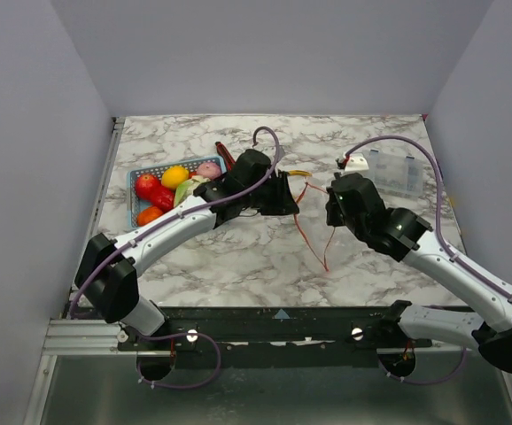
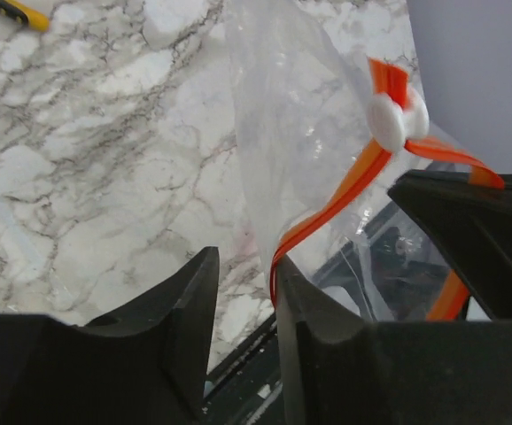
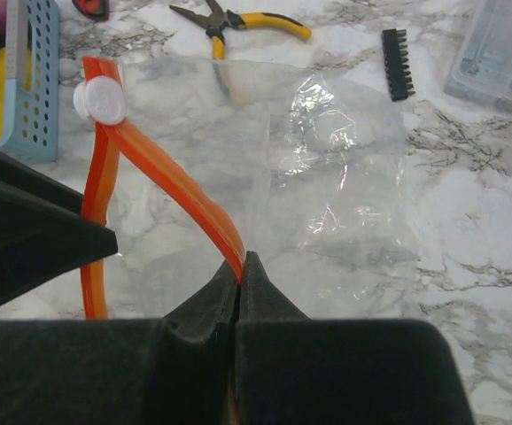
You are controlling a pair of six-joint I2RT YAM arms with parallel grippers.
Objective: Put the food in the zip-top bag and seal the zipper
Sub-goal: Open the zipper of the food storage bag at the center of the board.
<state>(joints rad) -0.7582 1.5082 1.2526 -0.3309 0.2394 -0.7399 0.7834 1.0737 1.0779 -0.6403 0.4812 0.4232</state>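
The zip-top bag is clear and crinkly, held up above the marble between my two grippers. Its zipper is an orange-red strip carrying a white slider. My right gripper is shut on the zipper strip. My left gripper is open, and the zipper lies against the inner face of one finger. The slider hangs just beyond it. The food, red, yellow, orange, pink and white pieces, lies in the blue basket at the left. No food shows inside the bag.
Yellow-handled pliers and a black bit holder lie beyond the bag. A rigid clear compartment box stands at the back right. A dark red-handled knife lies behind the basket. Grey walls enclose the table.
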